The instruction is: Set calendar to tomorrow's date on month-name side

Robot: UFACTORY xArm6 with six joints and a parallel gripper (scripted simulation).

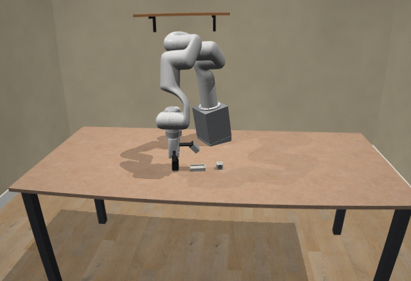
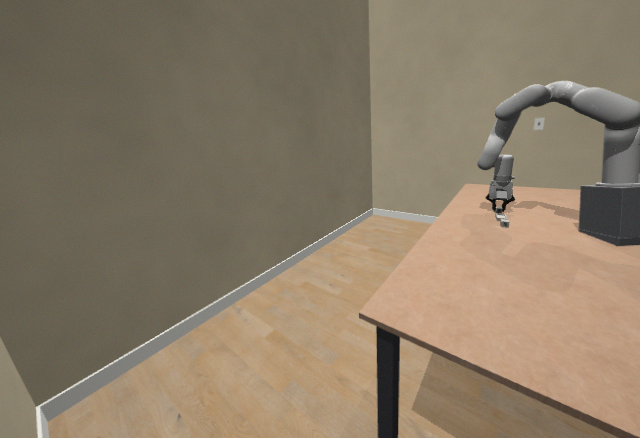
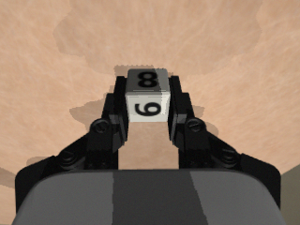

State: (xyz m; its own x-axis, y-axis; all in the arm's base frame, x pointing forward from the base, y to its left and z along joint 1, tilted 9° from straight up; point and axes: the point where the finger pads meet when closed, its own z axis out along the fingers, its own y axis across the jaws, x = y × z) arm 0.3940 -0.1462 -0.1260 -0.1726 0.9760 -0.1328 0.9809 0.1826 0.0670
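My gripper is shut on a white number cube. In the wrist view the cube shows an 8 on one face and a 6 or 9 on the face toward the camera. In the top view the gripper reaches down to the table top, just left of the small grey tray. The tray lies flat and looks empty. A second white cube stands on the table right of the tray, with a dark digit on its front. In the exterior view the gripper is small and far away.
The arm's grey base block stands behind the tray. A wooden wall shelf hangs high above the table.
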